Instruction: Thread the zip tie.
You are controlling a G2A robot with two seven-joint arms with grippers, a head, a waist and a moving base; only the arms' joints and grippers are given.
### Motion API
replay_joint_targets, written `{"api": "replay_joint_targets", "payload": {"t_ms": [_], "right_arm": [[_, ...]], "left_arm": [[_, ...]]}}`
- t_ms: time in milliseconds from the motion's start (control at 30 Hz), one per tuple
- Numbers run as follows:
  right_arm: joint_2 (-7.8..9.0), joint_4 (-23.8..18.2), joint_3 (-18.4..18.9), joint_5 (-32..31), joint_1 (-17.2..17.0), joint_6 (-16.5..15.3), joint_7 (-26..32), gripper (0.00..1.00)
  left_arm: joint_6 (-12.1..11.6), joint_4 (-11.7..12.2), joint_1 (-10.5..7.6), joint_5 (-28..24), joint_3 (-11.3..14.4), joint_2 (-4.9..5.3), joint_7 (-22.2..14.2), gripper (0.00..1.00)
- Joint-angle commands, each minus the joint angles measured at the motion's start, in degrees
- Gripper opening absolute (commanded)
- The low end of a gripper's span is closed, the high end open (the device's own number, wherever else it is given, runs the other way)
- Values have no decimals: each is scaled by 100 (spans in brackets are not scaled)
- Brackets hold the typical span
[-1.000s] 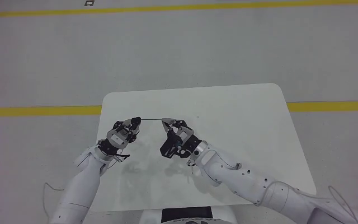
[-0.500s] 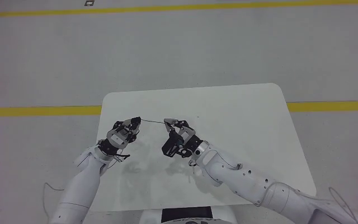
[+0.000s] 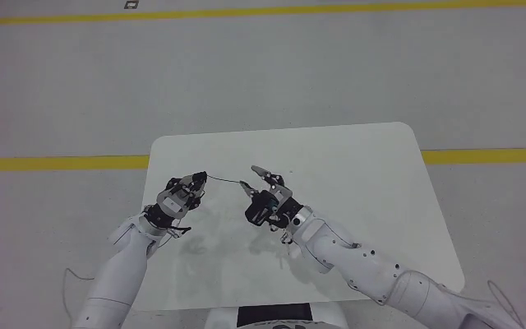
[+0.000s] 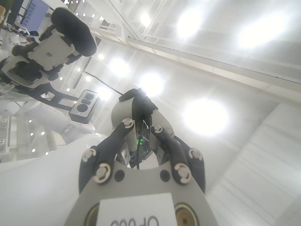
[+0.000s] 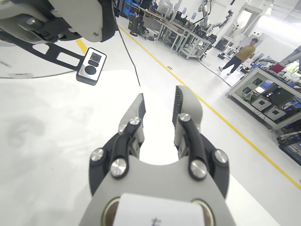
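Observation:
A thin black zip tie (image 3: 223, 178) juts out sideways above the white table (image 3: 362, 164). My left gripper (image 3: 200, 179) is shut on one end of it; in the left wrist view the pads (image 4: 141, 104) pinch the strip, which runs off toward the other arm as the zip tie (image 4: 103, 83). My right gripper (image 3: 253, 179) stands open just past the free end. In the right wrist view the zip tie (image 5: 129, 55) ends a little ahead of the open right gripper (image 5: 160, 95), close to one fingertip, apart from both. The left gripper (image 5: 70, 12) shows beyond it.
The table's bare top spreads to the right and toward the far edge (image 3: 288, 130). Grey floor with a yellow line (image 3: 74, 163) lies around it. Both grippers hang over the table's left half.
My right gripper has opened, let go of the zip tie's free end and drawn back a little to the right. The left gripper has kept still, holding the tie.

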Motion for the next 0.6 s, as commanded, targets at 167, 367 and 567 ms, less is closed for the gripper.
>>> {"api": "replay_joint_targets", "payload": {"t_ms": [167,367,567], "right_arm": [[11,51,229,198,-142,-69,-63,100],[97,-1,786,534,-504,-210,-273,100],[160,-171,1303,862,-872,-332,-632,100]], "left_arm": [[-11,-54,-9,-26,19,-4,87,0],[82,-232,7,62,8,53,-425,0],[82,-535,43,187,71,135,-698,0]]}}
